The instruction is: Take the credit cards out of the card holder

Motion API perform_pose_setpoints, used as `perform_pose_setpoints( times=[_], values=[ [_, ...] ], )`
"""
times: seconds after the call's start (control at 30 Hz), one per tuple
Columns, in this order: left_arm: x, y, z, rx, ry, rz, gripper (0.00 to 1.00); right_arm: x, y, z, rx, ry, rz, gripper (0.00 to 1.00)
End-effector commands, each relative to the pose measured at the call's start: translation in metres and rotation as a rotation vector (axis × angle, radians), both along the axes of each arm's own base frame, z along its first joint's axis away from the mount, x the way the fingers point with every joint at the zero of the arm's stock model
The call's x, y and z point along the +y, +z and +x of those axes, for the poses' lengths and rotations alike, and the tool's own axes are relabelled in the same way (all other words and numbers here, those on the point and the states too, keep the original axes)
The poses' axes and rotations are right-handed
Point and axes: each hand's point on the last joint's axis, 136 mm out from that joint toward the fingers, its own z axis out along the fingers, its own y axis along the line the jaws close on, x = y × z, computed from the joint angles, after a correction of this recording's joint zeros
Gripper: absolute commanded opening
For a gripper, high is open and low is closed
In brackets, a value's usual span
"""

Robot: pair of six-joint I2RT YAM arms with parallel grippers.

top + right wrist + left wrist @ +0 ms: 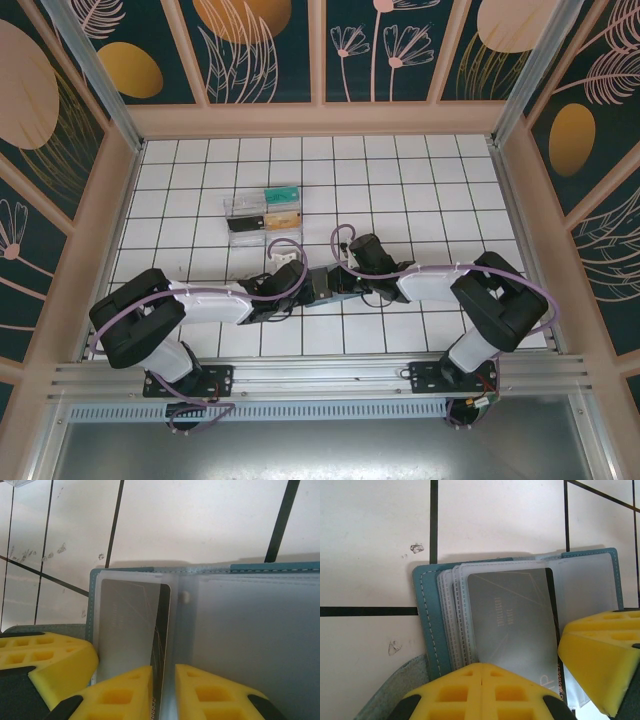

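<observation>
Left gripper [482,695], jaws together, is held over the card holder [427,625] on white tiles [495,515] beneath, while a sleeve-blurred credit card [127,625] is under the closing right gripper [163,690].

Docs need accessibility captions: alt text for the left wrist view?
An open blue card holder lies on the white tiled table, a greyish credit card behind its translucent sleeve. The left pincer, shut, sits at its near edge; a yellow fingertip of the right pincer shows lower right.
</observation>
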Motion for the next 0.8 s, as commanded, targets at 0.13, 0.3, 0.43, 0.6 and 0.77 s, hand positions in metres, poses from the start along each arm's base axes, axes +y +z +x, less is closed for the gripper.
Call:
perform_pose_setpoints(
  times=[0.13, 0.3, 0.43, 0.6, 0.77],
  values=[
    [0.0088, -0.013, -0.0059, 0.034, 0.008, 0.029, 0.0, 0.0101, 0.0001, -0.0013, 0.025, 0.018, 0.017, 0.19],
    [0.0081, -0.0126, -0.0059, 0.033, 0.007, 0.025, 0.0, 0.012, -0.0009, -0.0021, 0.034, 0.023, 0.024, 0.17],
    [0.0079, -0.0134, -0.0061, 0.035, 0.006, 0.026, 0.0, 0.0122, 0.0004, -0.002, 0.032, 0.024, 0.027, 0.12],
    [0.0079, -0.0147, -0.0066, 0.039, 0.004, 0.027, 0.0, 0.013, 0.0053, -0.003, 0.026, 0.028, 0.042, 0.0],
    [0.0134, -0.0154, -0.0072, 0.039, 0.016, 0.045, 0.0, 0.0036, 0.0079, 0.0015, 0.006, -0.008, 0.027, 0.0]
  ],
)
